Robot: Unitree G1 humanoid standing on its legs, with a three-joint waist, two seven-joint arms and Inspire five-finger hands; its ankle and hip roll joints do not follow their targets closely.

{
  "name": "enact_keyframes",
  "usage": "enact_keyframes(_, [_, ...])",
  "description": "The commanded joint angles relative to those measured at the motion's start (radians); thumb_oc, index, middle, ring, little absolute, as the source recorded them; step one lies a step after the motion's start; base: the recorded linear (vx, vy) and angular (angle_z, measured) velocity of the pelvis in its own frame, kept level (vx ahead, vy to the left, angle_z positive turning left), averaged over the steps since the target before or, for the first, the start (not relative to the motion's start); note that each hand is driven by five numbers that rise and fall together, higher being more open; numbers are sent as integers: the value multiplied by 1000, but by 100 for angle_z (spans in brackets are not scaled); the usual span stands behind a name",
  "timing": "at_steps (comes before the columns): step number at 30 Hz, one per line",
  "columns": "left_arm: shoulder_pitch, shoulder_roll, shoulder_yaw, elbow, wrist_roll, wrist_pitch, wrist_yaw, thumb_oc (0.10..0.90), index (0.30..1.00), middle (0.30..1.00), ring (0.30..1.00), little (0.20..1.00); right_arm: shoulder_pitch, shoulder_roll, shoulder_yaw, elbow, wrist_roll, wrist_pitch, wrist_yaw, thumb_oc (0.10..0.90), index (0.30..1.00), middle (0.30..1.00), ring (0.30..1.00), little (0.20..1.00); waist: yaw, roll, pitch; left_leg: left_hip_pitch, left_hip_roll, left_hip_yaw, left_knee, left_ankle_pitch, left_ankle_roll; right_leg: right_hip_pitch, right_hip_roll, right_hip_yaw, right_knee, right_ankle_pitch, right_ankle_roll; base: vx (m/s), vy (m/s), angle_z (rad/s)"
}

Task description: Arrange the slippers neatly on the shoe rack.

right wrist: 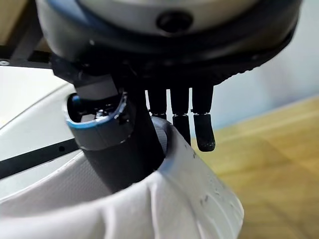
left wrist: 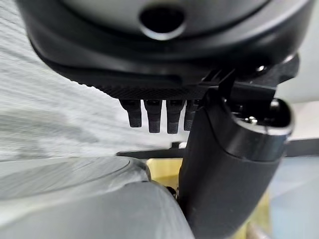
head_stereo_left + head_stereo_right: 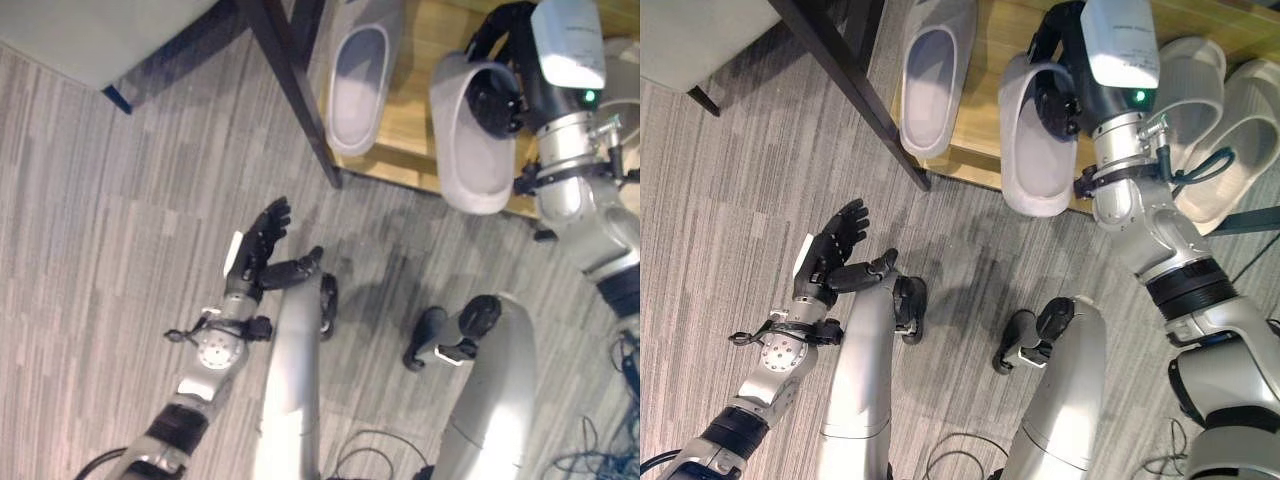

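Slipper [image 3: 1035,150] in your right hand [image 3: 1058,95]: thumb inside the opening, fingers curled over the upper's edge, as the right wrist view shows, pinching it above the front edge of the wooden shoe rack [image 3: 985,150]. Its heel overhangs the grey carpet [image 3: 730,200], so it reads as mid-placement, not yet set down. Your left hand [image 3: 832,248] hangs low over the carpet, fingers relaxed and holding nothing. Just left of the held slipper, a second slipper [image 3: 930,85] lies on the rack beside the dark table leg [image 3: 855,85]. On the rack's right side, another pair of slippers [image 3: 1220,130] sits side by side. Next, you will likely need to slide the held slipper further onto the shelf, parallel to its neighbour, lower it flat, then loosen the pinch.
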Motion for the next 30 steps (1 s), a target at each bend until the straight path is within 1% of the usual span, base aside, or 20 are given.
enact_keyframes(1, [259,41,-56,5,-38,3,35,800,900,900,900,900,-180,-38,-16,-47,-44,-17,-132,400,300,300,300,300,17,-4,-1,28,15,-78,84,-166,-27,-50,-8,76,68,-58,67,120,6,-4])
enact_keyframes(3, [308,47,-38,-26,-94,-11,42,800,900,900,900,900,-190,-50,-3,-22,-34,-7,-147,400,300,300,300,300,31,1,-1,28,13,-90,145,-200,-31,-50,-14,99,134,-82,62,99,3,-4])
enact_keyframes(5, [342,63,-26,-63,-109,-16,44,800,900,900,900,900,-200,-58,19,-7,-27,-7,-155,400,300,300,300,300,42,9,-1,28,15,-97,193,-226,-36,-50,-15,117,186,-100,58,69,2,-6])
enact_keyframes(7, [376,82,-11,-93,-114,-23,48,800,900,900,900,900,-200,-64,29,23,-24,1,-155,400,300,300,300,300,56,10,-1,28,16,-100,234,-250,-39,-50,-18,139,233,-110,52,42,-3,-9])
enact_keyframes(8, [378,82,-10,-95,-114,-23,48,800,900,900,900,900,-201,-63,31,25,-24,0,-156,400,300,300,300,300,55,10,-1,28,16,-100,236,-252,-40,-50,-17,139,235,-112,52,26,-11,-11])
enact_keyframes(9, [392,98,-11,-103,-105,-30,51,800,900,900,900,900,-207,-56,41,56,-19,-2,-163,400,300,300,300,300,67,10,-1,28,16,-98,257,-264,-44,-50,-20,150,264,-117,45,13,-15,-6])
enact_keyframes(11, [396,106,-10,-106,-102,-32,51,800,900,900,900,900,-216,-51,49,72,-17,-3,-167,400,300,300,300,300,71,11,-1,28,15,-99,267,-269,-46,-50,-23,155,278,-118,43,18,-27,-1])
enact_keyframes(12, [399,114,-14,-104,-104,-31,49,800,900,900,900,900,-228,-41,60,98,-9,0,-170,400,300,300,300,300,82,9,-1,28,16,-96,275,-275,-49,-50,-25,161,293,-120,36,25,-35,3])
enact_keyframes(15, [402,127,-17,-108,-98,-35,48,800,900,900,900,900,-254,-23,86,141,-3,2,-172,400,300,300,300,300,94,6,-1,28,18,-92,286,-281,-53,-50,-29,167,308,-121,37,13,-16,5])
enact_keyframes(17, [398,142,-15,-110,-84,-43,54,800,900,900,900,900,-309,-8,146,204,-10,7,-161,400,300,300,300,300,111,1,-1,28,16,-96,287,-281,-58,-50,-34,167,314,-116,38,32,-24,2])
enact_keyframes(20, [401,155,-11,-120,-75,-50,58,800,900,900,900,900,-350,10,185,258,-2,6,-157,400,300,300,300,300,123,0,-1,28,13,-99,295,-286,-65,-50,-41,167,321,-113,43,9,-13,9])
enact_keyframes(21, [401,154,-10,-120,-75,-50,58,800,900,900,900,900,-352,10,186,260,-1,5,-158,400,300,300,300,300,123,0,-1,28,13,-99,294,-286,-65,-50,-41,166,319,-112,43,6,-30,11])
enact_keyframes(23, [391,175,-19,-132,-69,-51,56,800,900,900,900,900,-379,44,198,324,25,5,-168,400,300,300,300,300,144,-3,-1,28,7,-102,300,-291,-73,-50,-47,166,327,-107,49,11,-43,5])
enact_keyframes(27, [381,183,-27,-128,-63,-49,56,800,900,900,900,900,-391,67,206,352,35,6,-173,400,300,300,300,300,150,-5,-1,28,8,-102,300,-293,-77,-50,-52,167,329,-105,52,2,-4,1])
enact_keyframes(28, [373,195,-36,-132,-53,-52,59,800,900,900,900,900,-405,87,223,386,27,17,-173,400,300,300,300,300,156,-4,-1,28,8,-102,304,-298,-79,-50,-55,169,333,-105,56,0,0,0])
enact_keyframes(29, [373,195,-36,-132,-53,-52,59,800,900,900,900,900,-406,87,224,388,27,16,-173,400,300,300,300,300,156,-4,-1,28,8,-102,302,-297,-79,-50,-55,168,331,-104,56,9,-21,4])
enact_keyframes(30, [372,199,-35,-142,-58,-56,64,800,900,900,900,900,-424,97,240,446,20,34,-180,800,900,900,900,900,161,-2,-1,28,7,-102,305,-299,-80,-50,-57,172,334,-101,58,1,-7,3])
